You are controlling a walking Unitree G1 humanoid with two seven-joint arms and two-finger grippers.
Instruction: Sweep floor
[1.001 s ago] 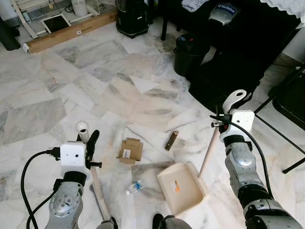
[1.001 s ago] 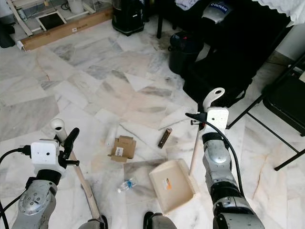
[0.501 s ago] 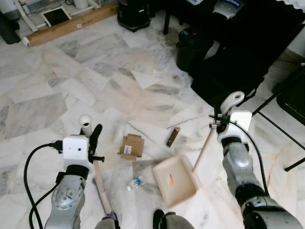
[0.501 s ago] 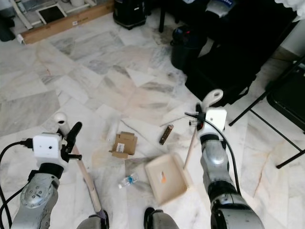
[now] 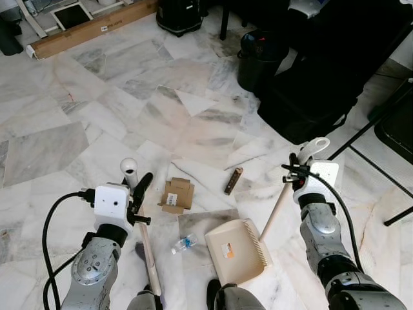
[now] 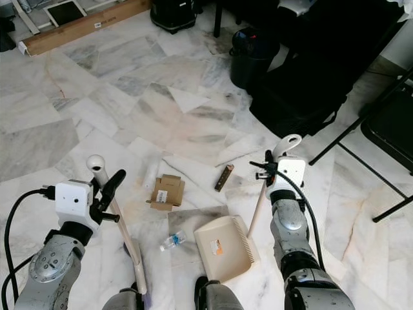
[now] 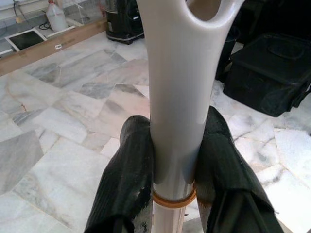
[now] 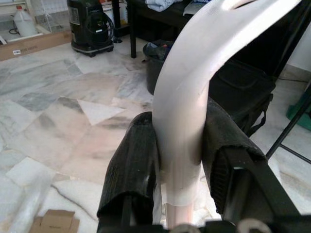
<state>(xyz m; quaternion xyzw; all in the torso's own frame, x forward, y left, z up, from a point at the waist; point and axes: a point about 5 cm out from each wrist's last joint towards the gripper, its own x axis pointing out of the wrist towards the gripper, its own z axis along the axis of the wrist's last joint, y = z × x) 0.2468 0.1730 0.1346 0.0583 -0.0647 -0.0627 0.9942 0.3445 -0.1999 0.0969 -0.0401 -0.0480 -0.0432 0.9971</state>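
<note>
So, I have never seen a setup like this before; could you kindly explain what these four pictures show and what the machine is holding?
This is a humanoid robot with two silver arms, each ending in two black fingers. The two wide pictures come from a stereo camera on its head, looking down at a marble floor. The two close pictures come from cameras on its wrists, looking along the fingers.

The left gripper is shut on a broom handle; the left wrist view shows the fingers squeezing its pale top. The right gripper is shut on the dustpan handle, whose cream dustpan lies near the robot's feet.

On the floor lie a small cardboard box, a little plastic bottle and a brown stick-like piece. Farther off are a black bin and black bags.
</note>
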